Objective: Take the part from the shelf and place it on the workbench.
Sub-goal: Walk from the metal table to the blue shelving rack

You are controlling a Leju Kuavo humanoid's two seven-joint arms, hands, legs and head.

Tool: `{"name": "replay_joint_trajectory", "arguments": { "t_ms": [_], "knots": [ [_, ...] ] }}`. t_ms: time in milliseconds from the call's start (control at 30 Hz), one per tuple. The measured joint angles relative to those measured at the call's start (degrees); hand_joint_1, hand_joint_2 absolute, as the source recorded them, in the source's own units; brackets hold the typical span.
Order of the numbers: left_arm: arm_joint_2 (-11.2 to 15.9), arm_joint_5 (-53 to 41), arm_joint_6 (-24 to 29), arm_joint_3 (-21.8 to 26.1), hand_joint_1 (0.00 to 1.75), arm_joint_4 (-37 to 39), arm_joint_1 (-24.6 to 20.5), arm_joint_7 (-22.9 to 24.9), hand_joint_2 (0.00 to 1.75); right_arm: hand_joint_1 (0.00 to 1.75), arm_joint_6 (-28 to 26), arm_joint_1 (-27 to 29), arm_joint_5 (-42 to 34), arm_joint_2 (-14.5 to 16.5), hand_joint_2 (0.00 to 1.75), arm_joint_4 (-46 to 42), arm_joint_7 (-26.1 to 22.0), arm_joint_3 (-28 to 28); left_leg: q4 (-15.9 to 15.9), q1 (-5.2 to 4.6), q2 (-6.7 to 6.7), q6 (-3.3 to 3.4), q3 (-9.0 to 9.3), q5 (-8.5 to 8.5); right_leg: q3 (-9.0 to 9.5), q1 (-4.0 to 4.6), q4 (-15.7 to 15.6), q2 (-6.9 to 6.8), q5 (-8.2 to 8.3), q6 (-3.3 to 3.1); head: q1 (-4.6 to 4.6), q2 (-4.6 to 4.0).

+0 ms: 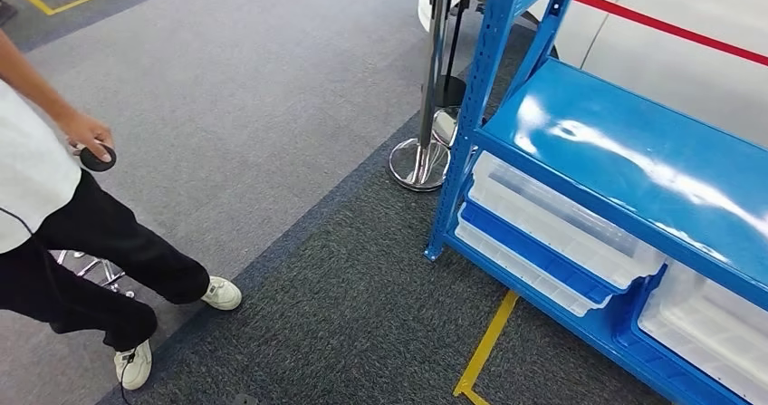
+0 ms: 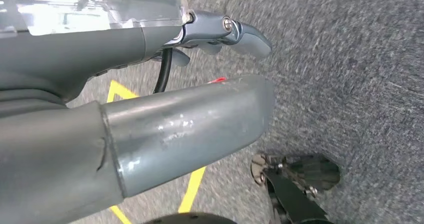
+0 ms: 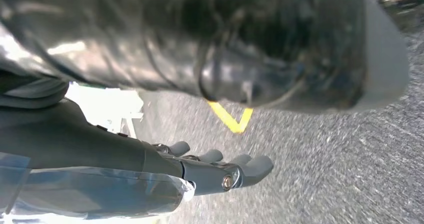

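Note:
The blue metal shelf [image 1: 625, 169] stands at the right of the head view, its glossy top board bare. Under that board sit clear plastic bins [image 1: 552, 224] on a blue lower level, with another bin [image 1: 715, 323] further right; I cannot make out what lies in them. My left hand [image 2: 125, 48] hangs over grey carpet, its fingers [image 2: 245, 33] stretched out and apart from the thick thumb [image 2: 200, 119], holding nothing. My right hand [image 3: 200, 171] also hangs over the carpet with its fingers [image 3: 250, 166] extended and nothing in them.
A person [image 1: 54, 215] in dark trousers stands at the left, holding a small black round object [image 1: 97, 159]. A chrome stanchion [image 1: 433, 88] stands by the shelf's near post. Yellow floor tape [image 1: 484, 346] runs in front of the shelf. A white body with a red stripe [image 1: 670, 24] lies behind.

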Motion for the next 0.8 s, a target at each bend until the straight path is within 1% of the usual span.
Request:
{"name": "replay_joint_trajectory", "arguments": {
  "t_ms": [33,67,100,133,167,200,233,267,300,333,367,400,433,467,500,533,567,600,633,667,700,733,767,800],
  "knots": [
    [0.0,0.0,0.0,0.0,0.00,0.0,0.0,0.0,0.00,0.00,0.0,-0.1,0.0,0.0,0.00,0.0,0.0,-0.1,0.0,-0.05,0.93,-0.04,-0.02,-0.07,-1.46,-0.22,3.0,-0.36,-1.05,0.29,0.01,0.00],
    [0.0,0.0,0.0,0.0,0.00,0.0,0.1,0.0,0.00,0.00,0.0,0.0,0.0,0.0,0.00,0.0,0.0,-0.2,0.1,-0.04,1.81,-0.11,0.01,-0.19,-2.05,-0.44,4.3,-0.55,-1.05,0.58,0.01,0.00],
    [-0.1,0.0,0.0,0.1,0.00,0.0,0.0,0.0,0.00,0.00,0.0,0.0,0.0,-0.1,0.00,0.0,0.1,-0.3,0.2,0.01,2.60,-0.26,0.08,-0.36,-1.45,-0.64,3.4,-0.79,0.03,0.83,0.02,0.00],
    [-0.1,-0.1,-0.1,0.1,0.00,0.0,0.0,0.0,0.00,0.00,-0.1,0.1,0.0,-0.1,0.00,0.0,0.1,-0.4,0.4,0.08,3.34,-0.47,0.19,-0.59,0.28,-0.81,0.4,-1.32,1.82,1.01,0.03,0.00],
    [-0.2,-0.1,-0.1,0.1,0.00,0.0,0.0,0.0,0.00,0.00,-0.1,0.1,0.0,-0.2,0.00,0.0,0.1,-0.4,0.6,0.09,4.01,-0.80,0.35,-0.89,2.45,-0.87,-3.7,-2.66,3.42,1.01,0.04,0.00],
    [-0.2,-0.2,-0.1,0.1,0.00,0.0,0.0,0.0,0.00,0.00,-0.1,0.0,0.0,-0.2,0.00,0.0,0.1,-0.5,0.9,-0.01,4.61,-1.22,0.44,-1.28,4.32,-0.82,-7.2,-3.96,4.65,0.79,0.01,0.00],
    [-0.2,-0.2,-0.1,0.1,0.00,0.0,-0.1,0.0,0.00,0.00,-0.1,0.0,0.0,-0.2,0.00,0.0,0.1,-0.6,1.1,-0.14,5.14,-1.65,0.56,-1.62,5.53,-0.70,-9.4,-4.86,5.24,0.40,-0.05,0.00],
    [-0.2,-0.2,-0.1,0.2,0.00,0.0,-0.1,0.0,0.00,0.00,-0.1,-0.1,0.0,-0.2,0.00,0.0,0.1,-0.6,1.2,-0.30,5.64,-2.05,0.70,-1.89,5.93,-0.54,-10.3,-5.36,5.24,-0.05,-0.12,0.00],
    [-0.3,-0.2,-0.1,0.2,0.00,0.0,-0.2,0.0,0.00,0.00,-0.1,-0.1,0.0,-0.2,0.00,0.0,0.1,-0.7,1.2,-0.38,6.13,-2.40,0.94,-2.05,5.84,-0.37,-10.2,-4.84,5.26,-0.49,-0.19,0.00],
    [-0.3,-0.2,-0.2,0.3,0.00,0.0,-0.3,0.0,0.00,0.00,-0.1,0.0,0.0,-0.2,0.00,0.0,0.0,-0.8,1.1,-0.34,6.59,-2.71,1.25,-2.16,5.80,-0.39,-10.2,-4.11,5.29,-0.91,-0.22,0.00],
    [-0.3,-0.2,-0.2,0.3,0.00,0.0,-0.4,0.0,0.00,0.00,-0.1,0.0,0.0,-0.2,0.00,0.0,0.0,-0.8,1.3,-0.21,6.15,-3.04,1.42,-2.52,5.80,-0.48,-10.4,-3.51,5.41,-1.28,-0.24,0.00],
    [-0.3,-0.2,-0.2,0.4,0.00,0.0,-0.5,0.0,0.00,0.00,-0.1,0.0,0.0,-0.1,0.00,0.0,0.0,-0.8,2.3,-0.06,4.95,-3.32,1.18,-3.40,5.79,-0.62,-10.6,-2.89,5.58,-1.68,-0.28,0.00],
    [-0.3,-0.2,-0.2,0.4,0.00,0.0,-0.5,0.0,0.00,0.00,-0.1,-0.1,0.0,-0.1,0.00,0.0,0.0,-0.9,4.6,0.06,3.34,-3.54,0.21,-4.94,5.79,-0.80,-10.8,-2.27,5.78,-2.04,-0.33,0.00],
    [-0.3,-0.2,-0.2,0.5,0.00,0.0,-0.4,0.0,0.00,0.00,-0.2,-0.1,0.0,-0.1,0.00,0.0,0.0,-0.9,7.9,0.15,1.59,-3.69,-1.31,-6.87,5.70,-0.83,-10.8,-1.66,5.90,-2.29,-0.38,0.00],
    [-0.3,-0.2,-0.2,0.5,0.00,0.0,-0.3,0.0,0.00,0.00,-0.2,-0.2,0.0,-0.1,0.00,0.0,-0.1,-1.0,12.0,0.16,0.62,-3.73,-3.26,-8.81,5.59,-0.78,-10.8,-0.97,5.96,-2.46,-0.42,0.00],
    [-0.3,-0.2,-0.2,0.5,0.00,0.0,-0.2,0.0,0.00,0.00,-0.2,-0.2,0.0,-0.1,0.00,0.0,-0.1,-1.0,15.6,0.16,0.27,-3.76,-5.07,-10.07,5.52,-0.70,-10.8,-0.17,5.99,-2.53,-0.44,0.00],
    [-0.3,-0.3,-0.2,0.5,0.00,0.0,-0.1,0.0,0.00,0.00,-0.2,-0.2,0.0,-0.1,0.00,0.0,-0.2,-1.1,17.5,0.16,0.18,-3.74,-6.18,-10.14,5.52,-0.63,-10.7,0.68,6.00,-2.56,-0.44,0.00],
    [-0.3,-0.3,-0.2,0.6,0.00,0.0,0.0,0.0,0.00,0.00,-0.2,-0.1,0.1,-0.1,0.00,0.0,-0.2,-1.2,17.4,0.16,0.12,-3.65,-6.40,-9.08,5.57,-0.57,-10.7,1.57,6.00,-2.56,-0.45,0.00],
    [-0.3,-0.3,-0.2,0.6,0.00,0.0,0.0,0.0,0.00,0.00,-0.2,-0.1,0.1,-0.1,0.00,0.0,-0.2,-1.3,15.1,0.17,-0.14,-3.47,-5.57,-6.97,5.65,-0.54,-10.6,2.44,6.00,-2.55,-0.45,0.00],
    [-0.3,-0.3,-0.2,0.6,0.00,0.0,0.0,0.0,0.00,0.00,-0.2,-0.1,0.2,-0.1,0.00,0.0,-0.2,-1.4,11.2,0.17,-0.95,-3.20,-4.09,-4.47,5.73,-0.53,-10.6,3.26,6.01,-2.52,-0.45,0.00],
    [-0.3,-0.3,-0.2,0.7,0.00,0.0,0.0,0.0,0.00,0.00,-0.2,-0.2,0.2,0.0,0.00,0.0,-0.3,-1.4,7.4,0.19,-2.35,-2.86,-2.62,-2.66,5.70,-0.44,-10.5,4.00,6.00,-2.37,-0.43,0.00],
    [-0.2,-0.3,-0.2,0.7,0.00,0.0,0.0,0.0,0.00,0.00,-0.2,-0.2,0.2,0.1,0.00,0.0,-0.3,-1.4,4.4,0.20,-3.57,-2.60,-1.52,-1.55,5.55,-0.45,-10.4,4.72,6.06,-2.11,-0.41,0.00],
    [-0.2,-0.3,-0.2,0.8,0.00,0.0,0.0,0.0,0.00,0.00,-0.2,-0.3,0.2,0.1,0.00,0.0,-0.3,-1.4,2.7,0.13,-4.46,-2.40,-0.96,-1.21,5.33,-0.53,-10.3,5.34,6.17,-1.75,-0.40,0.00],
    [-0.2,-0.3,-0.2,0.8,0.00,0.0,-0.1,0.0,0.00,0.00,-0.2,-0.2,0.2,0.2,0.00,0.0,-0.3,-1.5,2.2,0.03,-4.67,-2.24,-0.83,-1.40,5.13,-0.64,-10.4,5.96,6.31,-1.26,-0.40,0.00]
  ]
}}
